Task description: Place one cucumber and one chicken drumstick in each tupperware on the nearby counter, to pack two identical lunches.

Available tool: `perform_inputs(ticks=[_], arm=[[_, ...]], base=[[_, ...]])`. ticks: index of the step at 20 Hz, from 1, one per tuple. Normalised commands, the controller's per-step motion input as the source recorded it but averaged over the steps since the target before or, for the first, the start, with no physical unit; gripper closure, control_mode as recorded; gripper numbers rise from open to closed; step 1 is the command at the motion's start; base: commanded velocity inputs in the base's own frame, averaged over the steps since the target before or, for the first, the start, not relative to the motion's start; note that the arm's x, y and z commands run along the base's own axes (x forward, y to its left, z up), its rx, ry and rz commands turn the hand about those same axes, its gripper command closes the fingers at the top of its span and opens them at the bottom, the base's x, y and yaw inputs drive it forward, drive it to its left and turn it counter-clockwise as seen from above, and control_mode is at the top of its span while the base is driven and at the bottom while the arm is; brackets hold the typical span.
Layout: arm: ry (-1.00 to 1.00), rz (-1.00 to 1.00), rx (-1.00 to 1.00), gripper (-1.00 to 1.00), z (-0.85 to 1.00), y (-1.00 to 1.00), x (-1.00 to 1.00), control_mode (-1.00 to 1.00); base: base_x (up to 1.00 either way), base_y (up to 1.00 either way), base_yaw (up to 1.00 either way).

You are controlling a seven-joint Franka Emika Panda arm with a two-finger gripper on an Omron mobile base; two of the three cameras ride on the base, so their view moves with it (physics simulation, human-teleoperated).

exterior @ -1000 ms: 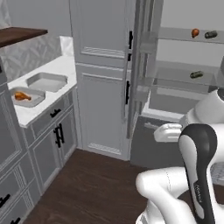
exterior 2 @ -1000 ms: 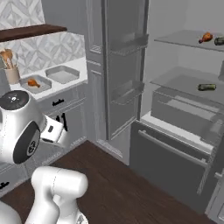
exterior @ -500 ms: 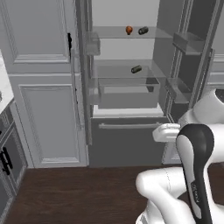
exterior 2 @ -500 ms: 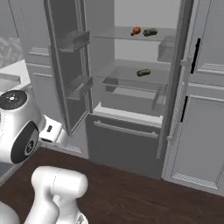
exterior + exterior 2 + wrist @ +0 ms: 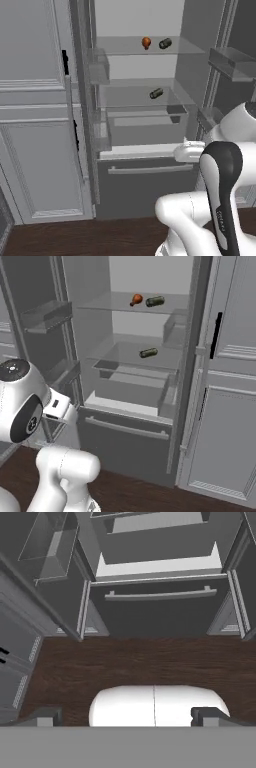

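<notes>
An orange-brown chicken drumstick (image 5: 146, 42) (image 5: 136, 300) lies on the top glass shelf of the open fridge, with a dark green cucumber (image 5: 165, 44) (image 5: 155, 301) just to its right. Another cucumber (image 5: 156, 93) (image 5: 148, 353) rests on the shelf below. My gripper (image 5: 129, 716) is open and holds nothing. It hangs low in front of the fridge and points down at the floor, well short of the shelves. The tupperware and the counter are out of view.
Both fridge doors stand open, with door bins (image 5: 235, 62) (image 5: 45, 315) on each side. A clear drawer (image 5: 145, 127) sits under the shelves, and below it a freezer drawer with a bar handle (image 5: 157, 594). Tall grey cabinets (image 5: 35, 125) (image 5: 225, 406) flank the fridge. The floor (image 5: 135, 662) is dark wood.
The whole picture has shifted: the base has turned from the counter side to face the open fridge and has come closer. The gripper stays open and empty.
</notes>
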Motion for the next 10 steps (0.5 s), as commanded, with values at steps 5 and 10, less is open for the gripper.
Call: perform_inputs(ticks=[5, 10], arm=[[0.0, 0.0, 0.0, -1.0, 0.0, 0.0, 0.0, 1.0], [0.0, 0.0, 0.0, -1.0, 0.0, 0.0, 0.0, 1.0]], base=[[0.75, 0.02, -0.28], [0.29, 0.11, -0.25]])
